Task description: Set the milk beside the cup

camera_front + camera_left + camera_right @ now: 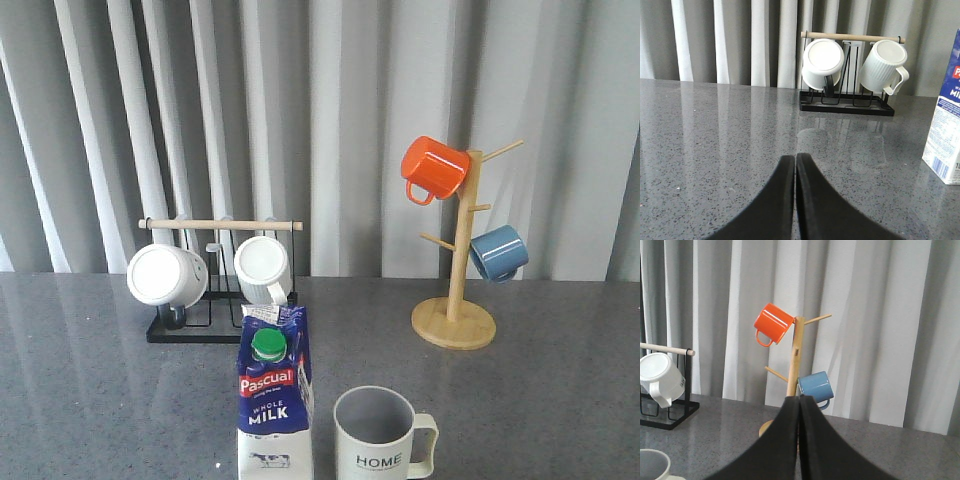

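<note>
The milk [274,400], a tall blue-and-white carton with a green cap and red "Pascual" label, stands upright at the table's front centre. Its side shows in the left wrist view [946,135]. The cup [377,436], a cream-white mug with grey inside and "HOME" lettering, stands just right of the milk with a small gap; its handle points right. Its rim shows in the right wrist view [651,464]. My left gripper [795,157] is shut and empty, low over the table, left of the milk. My right gripper [800,399] is shut and empty. Neither gripper shows in the front view.
A black wire rack [215,325] with a wooden bar holds two white mugs [167,275] behind the milk. A wooden mug tree [458,300] at the back right carries an orange mug [433,168] and a blue mug [498,252]. Grey curtains hang behind the table.
</note>
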`<state>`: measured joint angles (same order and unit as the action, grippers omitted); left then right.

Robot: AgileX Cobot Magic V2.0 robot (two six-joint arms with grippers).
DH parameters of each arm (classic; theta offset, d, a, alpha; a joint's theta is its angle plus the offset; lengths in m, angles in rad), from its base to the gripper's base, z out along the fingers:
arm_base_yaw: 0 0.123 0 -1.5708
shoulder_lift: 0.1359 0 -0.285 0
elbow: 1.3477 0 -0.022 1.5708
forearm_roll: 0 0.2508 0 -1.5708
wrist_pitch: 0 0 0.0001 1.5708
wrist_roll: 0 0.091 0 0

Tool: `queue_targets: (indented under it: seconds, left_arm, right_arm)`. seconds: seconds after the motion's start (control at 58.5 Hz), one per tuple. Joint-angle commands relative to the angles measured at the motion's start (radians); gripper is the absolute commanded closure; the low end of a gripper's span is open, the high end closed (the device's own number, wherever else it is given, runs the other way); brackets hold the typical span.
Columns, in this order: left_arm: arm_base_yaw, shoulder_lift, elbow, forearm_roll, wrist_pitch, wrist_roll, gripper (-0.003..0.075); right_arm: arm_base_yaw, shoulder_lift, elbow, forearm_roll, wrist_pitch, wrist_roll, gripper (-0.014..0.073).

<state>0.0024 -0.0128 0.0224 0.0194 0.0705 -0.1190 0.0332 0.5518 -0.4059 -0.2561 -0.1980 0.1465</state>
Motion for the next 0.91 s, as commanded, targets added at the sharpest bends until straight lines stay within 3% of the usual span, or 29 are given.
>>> queue_targets:
  seconds: [0.0,0.188,0.547,0.667,0.89]
  left_arm:
    - [-0.001,-0.01,-0.013,-0.007,-0.07,-0.007,0.0728]
    - [-0.001,-0.01,-0.013,-0.007,-0.07,-0.007,0.0728]
    - [-0.001,-0.01,-0.013,-0.007,-0.07,-0.007,0.0728]
    - [-0.001,-0.01,-0.013,-0.007,-0.07,-0.007,0.0728]
    - [-0.001,-0.01,-0.013,-0.007,-0.07,-0.007,0.0728]
  right_arm:
    - [-0.007,0.001,-0.034,-0.011,-0.066,-0.019,0.0603]
    - [-0.007,-0.098,0.029,0.045,0.105,-0.065,0.0603]
    - [-0.007,-0.539,0.447,0.225,0.078,-0.123,0.0603]
    - [-0.022,-0.575,0.442,0.242,0.22,-0.155,0.0603]
    - [-0.027,-0.576,0.442,0.242,0.205,-0.169,0.0603]
